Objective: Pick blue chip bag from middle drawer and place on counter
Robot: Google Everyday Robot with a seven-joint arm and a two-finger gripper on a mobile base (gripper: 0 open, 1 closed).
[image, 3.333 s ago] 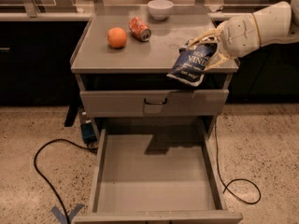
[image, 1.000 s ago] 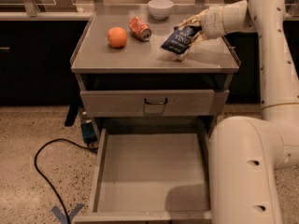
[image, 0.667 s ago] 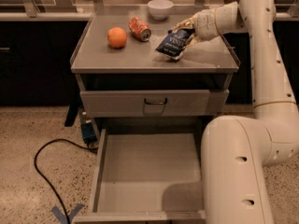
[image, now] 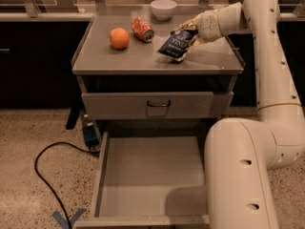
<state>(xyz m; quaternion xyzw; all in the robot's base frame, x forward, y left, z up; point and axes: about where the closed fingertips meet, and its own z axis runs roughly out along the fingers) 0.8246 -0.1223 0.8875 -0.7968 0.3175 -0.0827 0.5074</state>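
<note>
Gripper [image: 187,29]: I see it opening at top of tilted blue chip bag [image: 174,45], over counter [image: 138,56] R side.
Middle drawer [image: 143,175]: pulled out.

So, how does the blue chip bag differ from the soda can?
The blue chip bag is dark blue, flat and crinkled; the soda can is orange-red and round. The bag rests tilted against the hand, which is releasing its top above the right side of the counter; the can lies on its side, untouched, near the orange. Both are out of the middle drawer.
</note>
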